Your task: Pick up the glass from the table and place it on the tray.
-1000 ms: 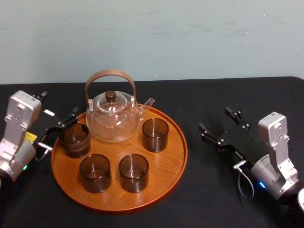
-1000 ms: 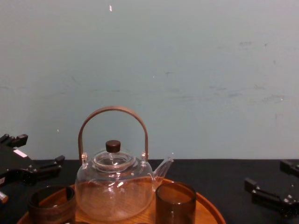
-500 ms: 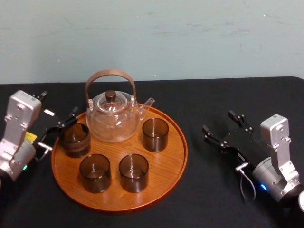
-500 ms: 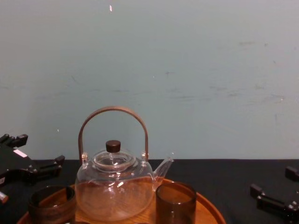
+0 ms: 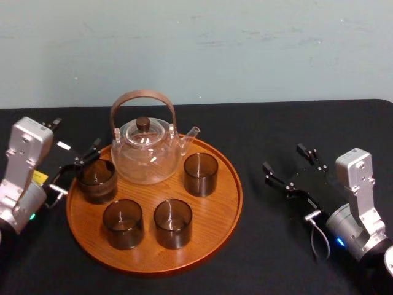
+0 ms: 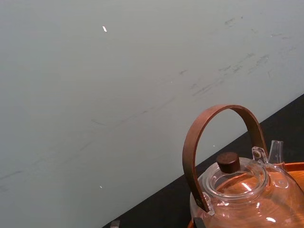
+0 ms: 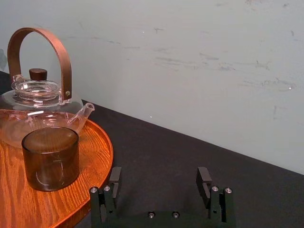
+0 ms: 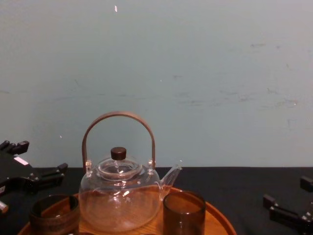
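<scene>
Head view first: I read the glass (image 5: 96, 180) as standing on the tray (image 5: 215, 221) at its left edge. The teapot (image 5: 146, 153) is behind it, the tumbler by the spout (image 5: 201, 174) is to its right, and the two front tumblers (image 5: 174, 222) are nearer me. My left gripper (image 5: 75, 135) sits just off that edge with its fingers spread wide and nothing between them. One fingertip is close to the glass's far rim. I take that as a release pose, opened wide enough to clear the glass. The right gripper (image 5: 284, 157) is well apart over the black table (image 5: 276, 246). It is just as wide open and empty, parked out of the way, I'd say.

The left wrist view looks past the teapot's arched handle (image 6: 221, 110) to the wall. That tells me the wrist is aimed high across the tray rather than down at the glass.

In the right wrist view, the right gripper (image 7: 159, 183) has its fingers far apart over bare cloth. This low angle also shows the tumbler by the spout (image 7: 50, 156) sitting flat on the wood, which the steep head view only suggests.

The chest view settles height. The left gripper (image 8: 36, 157) sits above the glass (image 8: 54, 215), apart from its rim. The glass's base runs off the bottom edge here, so I judge its footing from the head view.
</scene>
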